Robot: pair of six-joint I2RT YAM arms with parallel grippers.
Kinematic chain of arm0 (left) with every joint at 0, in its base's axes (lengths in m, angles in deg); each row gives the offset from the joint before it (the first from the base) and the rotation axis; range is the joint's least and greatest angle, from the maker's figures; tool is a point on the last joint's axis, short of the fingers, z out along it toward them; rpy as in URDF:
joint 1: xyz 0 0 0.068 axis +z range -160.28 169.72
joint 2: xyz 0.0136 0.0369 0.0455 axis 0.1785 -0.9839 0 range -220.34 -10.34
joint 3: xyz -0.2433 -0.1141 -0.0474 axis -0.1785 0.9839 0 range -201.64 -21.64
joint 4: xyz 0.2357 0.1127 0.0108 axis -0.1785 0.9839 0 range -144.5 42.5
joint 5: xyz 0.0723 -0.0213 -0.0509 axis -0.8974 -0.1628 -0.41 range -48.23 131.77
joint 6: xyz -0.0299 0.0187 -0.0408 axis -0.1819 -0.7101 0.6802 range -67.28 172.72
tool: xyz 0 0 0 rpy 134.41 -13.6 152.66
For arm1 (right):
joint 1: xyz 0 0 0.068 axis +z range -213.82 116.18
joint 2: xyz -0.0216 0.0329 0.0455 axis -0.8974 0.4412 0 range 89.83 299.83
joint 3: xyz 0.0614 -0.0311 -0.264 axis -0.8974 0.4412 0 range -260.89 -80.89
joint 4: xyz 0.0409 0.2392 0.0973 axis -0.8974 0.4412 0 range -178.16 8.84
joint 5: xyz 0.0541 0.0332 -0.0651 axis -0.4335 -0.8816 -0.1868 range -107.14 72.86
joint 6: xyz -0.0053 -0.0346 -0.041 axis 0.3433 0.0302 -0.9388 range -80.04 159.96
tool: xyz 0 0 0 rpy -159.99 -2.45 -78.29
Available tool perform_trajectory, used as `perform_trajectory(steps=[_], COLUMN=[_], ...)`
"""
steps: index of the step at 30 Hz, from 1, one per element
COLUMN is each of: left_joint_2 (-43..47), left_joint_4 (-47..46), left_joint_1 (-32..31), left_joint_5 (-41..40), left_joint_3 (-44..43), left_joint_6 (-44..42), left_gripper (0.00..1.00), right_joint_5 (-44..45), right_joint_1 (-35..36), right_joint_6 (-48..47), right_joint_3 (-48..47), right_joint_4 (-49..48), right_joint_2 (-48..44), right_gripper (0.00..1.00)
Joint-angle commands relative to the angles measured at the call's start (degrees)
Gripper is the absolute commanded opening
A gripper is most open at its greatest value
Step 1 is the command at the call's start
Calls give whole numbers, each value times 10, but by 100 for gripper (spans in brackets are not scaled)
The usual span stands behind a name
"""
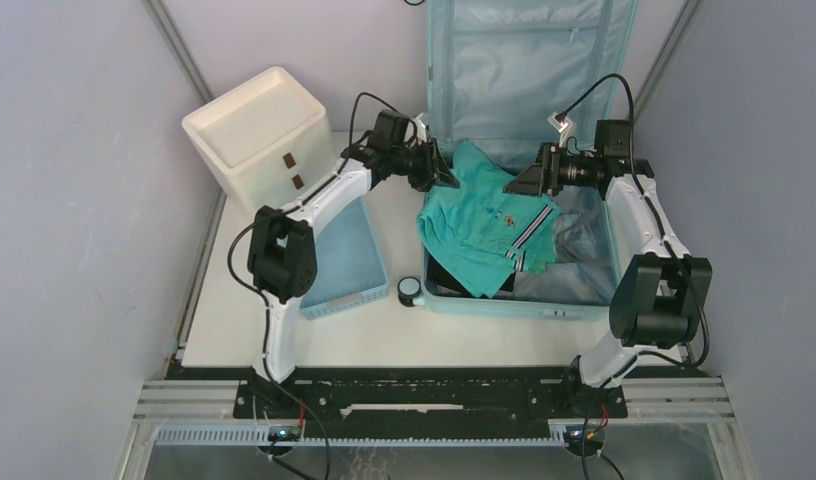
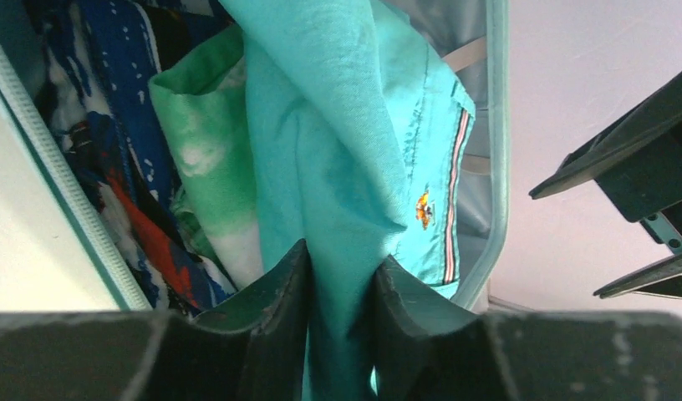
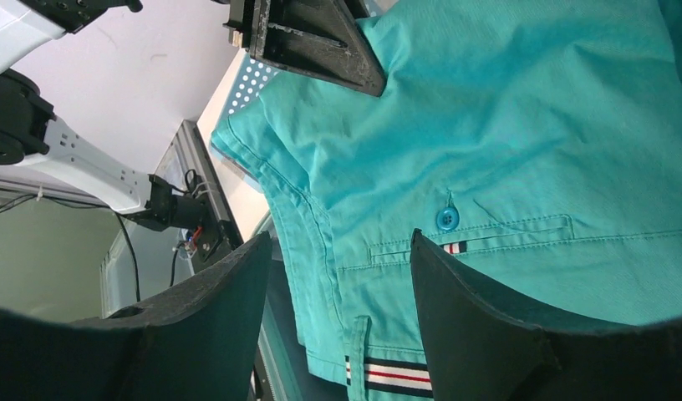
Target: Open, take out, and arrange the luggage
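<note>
The light-blue luggage (image 1: pixel 514 305) lies open on the table, its lid (image 1: pixel 529 60) standing up at the back. My left gripper (image 1: pixel 446 172) is shut on a pair of teal shorts (image 1: pixel 484 220) and holds them lifted over the case's left side. In the left wrist view the teal cloth (image 2: pixel 346 125) is pinched between the fingers (image 2: pixel 275 292). My right gripper (image 1: pixel 519 180) is open over the right part of the shorts. In the right wrist view its fingers (image 3: pixel 480 317) straddle the shorts' waistband (image 3: pixel 505 150) without closing on it.
More clothes lie in the case: a green-and-white piece (image 2: pixel 204 142) and a blue, red and black patterned one (image 2: pixel 112 125). A white drawer unit (image 1: pixel 259 130) stands back left. A blue lattice basket (image 1: pixel 344 260) sits left of the case, by its wheel (image 1: pixel 410 290).
</note>
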Motion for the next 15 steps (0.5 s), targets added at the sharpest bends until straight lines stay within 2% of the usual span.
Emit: perform_trajectory(steps=[1,4,10,15], left_joint_2=[-7,-9,60,160], left_joint_4=[72,97,143,159], left_joint_1=[-4,-3,2,14], left_joint_5=[-2,2,-40,-91], left_joint_3=[-61,-83,-82,13], left_joint_6=[-42,-55,-95,-118], left_gripper=[27,1,0,0], right_joint_5=[-3,-3,-2,-1], right_joint_1=[-3,-5,-12,-17], right_joint_6=[-10,-10,-12,-11], right_joint_3=[2,4,6,11], right_joint_4=[-12,-14,-13,-17], right_joint_2=[-25,-27,-38,-41], right_gripper=[70,70,70,70])
